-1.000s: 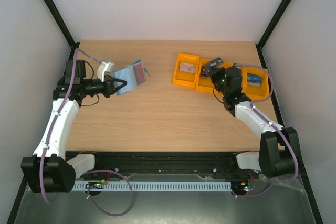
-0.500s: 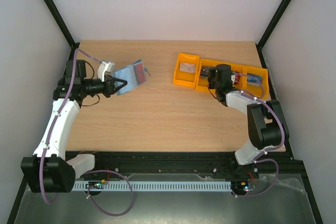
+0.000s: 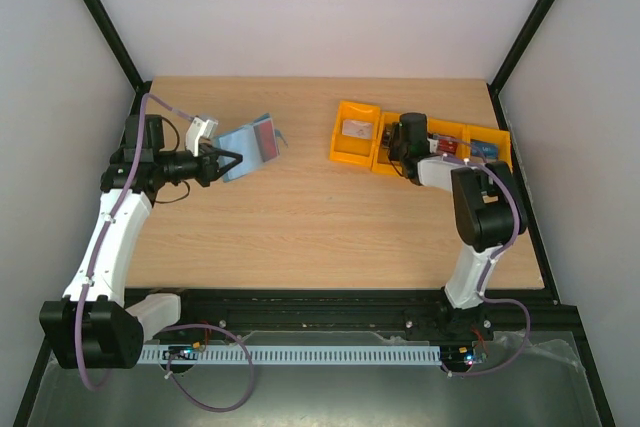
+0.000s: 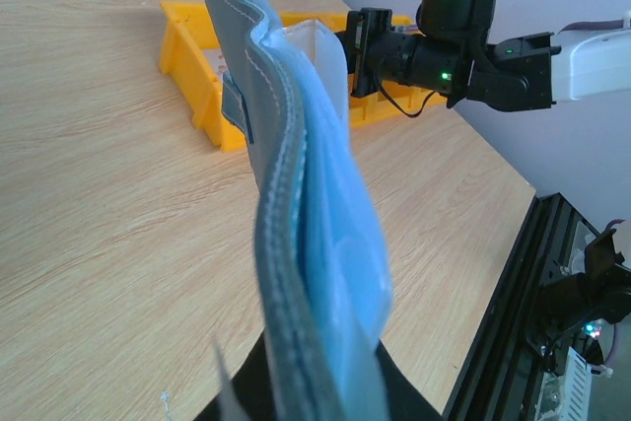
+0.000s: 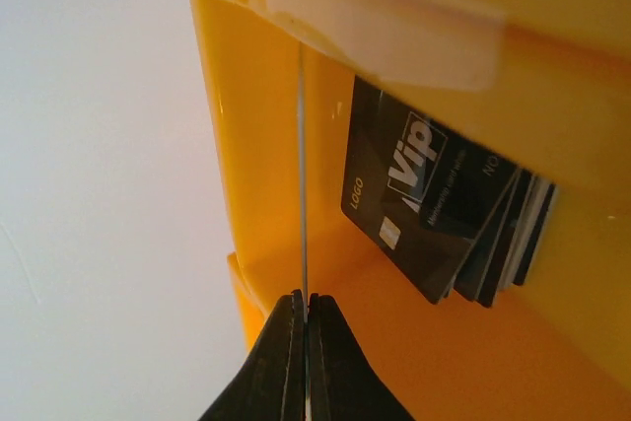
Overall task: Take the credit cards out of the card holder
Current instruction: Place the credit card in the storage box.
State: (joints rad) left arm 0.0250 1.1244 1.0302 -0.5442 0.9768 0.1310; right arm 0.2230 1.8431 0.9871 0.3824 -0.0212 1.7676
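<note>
Your right gripper is pinched shut on 1 thin card, seen edge-on. It is already inside 1 of the orange bins at the far right of the table. A stack of black cards lies deeper in the same bin. The held card is near the stack but not touching it, and it stands close to the bin wall.

This looks like the drop-off step, so aim for a clean release:

- Tilt the wrist so the card's face turns toward the stack before you let go. Dropped on its edge, it could wedge against the wall.
- Open the fingers only a little.
- Back out along the card's own plane so the pads don't drag it with you.
- Watch the bin rim on the way out.

Your left gripper is clamped on the lower edge of the wallet. It holds the wallet upright over the left side of the table, well apart from the bins. Hold that arm steady. A reddish patch in 1 pocket suggests at least 1 more card to pull out, so don't set the wallet down.
</note>
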